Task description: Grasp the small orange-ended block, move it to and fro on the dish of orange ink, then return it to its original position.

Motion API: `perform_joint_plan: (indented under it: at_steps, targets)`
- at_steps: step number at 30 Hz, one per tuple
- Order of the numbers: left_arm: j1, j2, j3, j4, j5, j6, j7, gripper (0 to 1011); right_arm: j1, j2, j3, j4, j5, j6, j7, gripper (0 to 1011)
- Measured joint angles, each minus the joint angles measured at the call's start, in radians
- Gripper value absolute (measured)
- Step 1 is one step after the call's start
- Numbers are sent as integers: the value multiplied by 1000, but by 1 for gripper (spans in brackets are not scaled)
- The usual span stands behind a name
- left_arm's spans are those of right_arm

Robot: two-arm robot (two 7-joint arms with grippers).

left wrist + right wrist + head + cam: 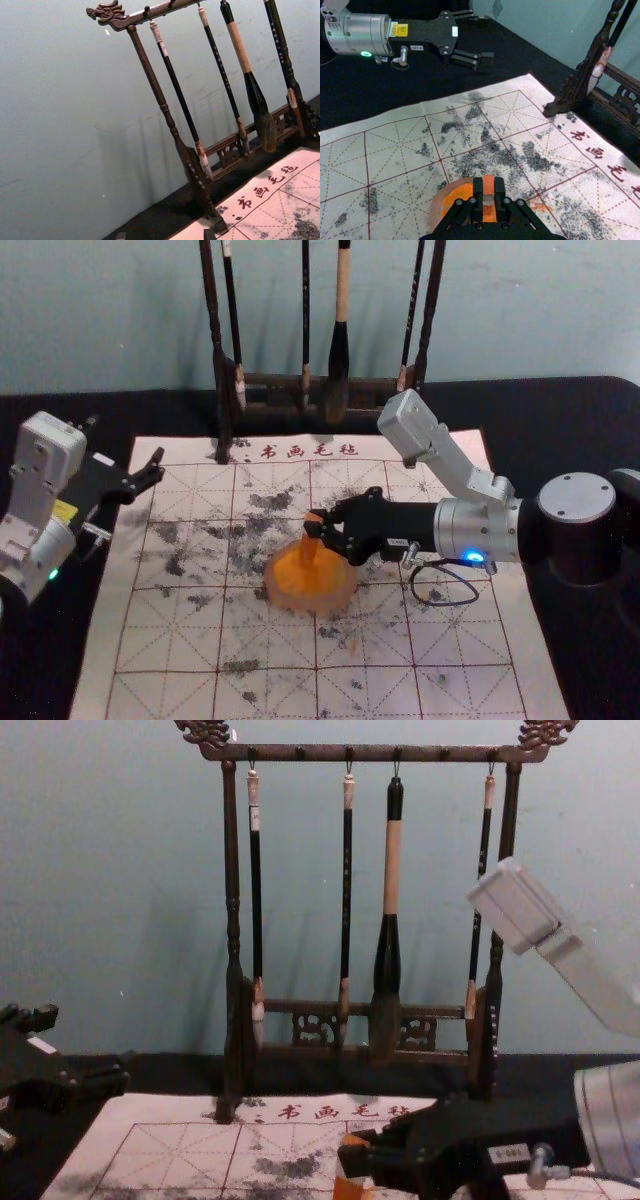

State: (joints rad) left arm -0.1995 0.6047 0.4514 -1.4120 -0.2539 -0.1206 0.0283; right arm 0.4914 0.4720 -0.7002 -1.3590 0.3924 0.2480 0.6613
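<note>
In the head view my right gripper [322, 529] is over the round dish [280, 596] of orange ink, shut on the orange-ended block [308, 548]. The block stands roughly upright above the ink; whether its lower end touches the ink I cannot tell. The right wrist view has the block [488, 185] squeezed between the fingertips of my right gripper [488, 192], with the dish [437, 202] behind. My left gripper [127, 443] is parked open at the mat's left edge, away from the dish; its fingertips edge into the left wrist view [165, 235].
A dark wooden rack [232, 920] with hanging brushes [390, 870] stands at the mat's back edge, beyond the dish. The white gridded mat [170, 640] carries black smudges, and orange marks lie near the dish. Black cloth [580, 420] surrounds the mat.
</note>
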Motion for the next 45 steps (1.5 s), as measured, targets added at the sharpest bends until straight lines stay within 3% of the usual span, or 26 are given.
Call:
perform_joint_plan:
  at_steps: [12,18,35,45]
  targets:
    - [0,0,0,0,0,0,0,1001,-9,8,7,-12,1,0,-3,129]
    - [0,0,0,0,0,0,0,1001,-22,30,22,-52,12,-9,2,129]
    - [0,0,0,0,0,0,0,1001,-85,136,120,-225,94,-17,-37,129]
    - [0,0,0,0,0,0,0,1001,-125,196,171,-272,107,-16,-84,129]
